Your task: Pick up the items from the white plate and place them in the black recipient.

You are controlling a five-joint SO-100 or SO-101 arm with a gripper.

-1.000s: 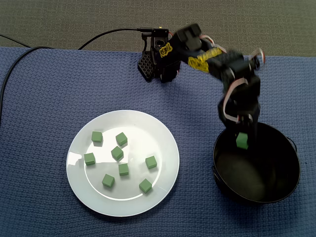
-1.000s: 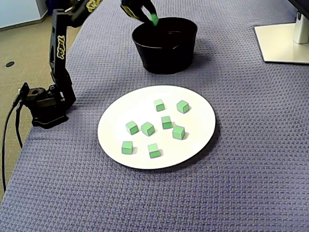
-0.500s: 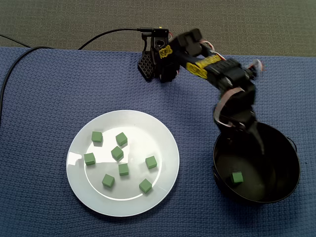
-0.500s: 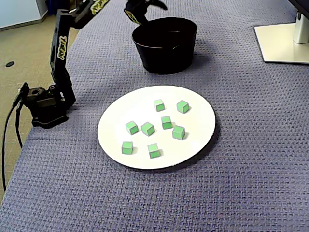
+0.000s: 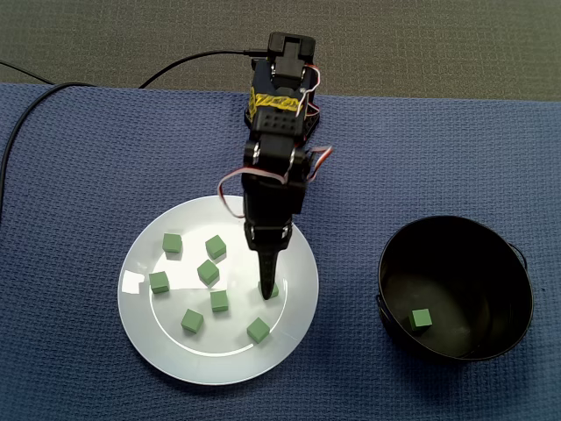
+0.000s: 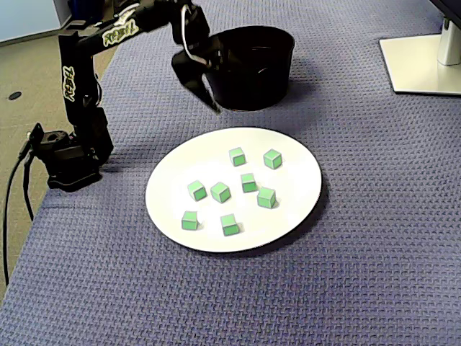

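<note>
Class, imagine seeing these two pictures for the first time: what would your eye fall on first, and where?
The bright green cubes stand out first, eight scattered on the white plate. Next comes the black arm, its hand pointing down over the plate's right side in the top-down view. A lone cube lies in the black bowl to the right.

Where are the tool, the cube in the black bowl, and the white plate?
tool (image 5: 266, 290): a fixed view, at its fingertips.
cube (image 5: 421, 319): a fixed view, top face.
white plate (image 5: 219, 369): a fixed view, lower rim.
</note>
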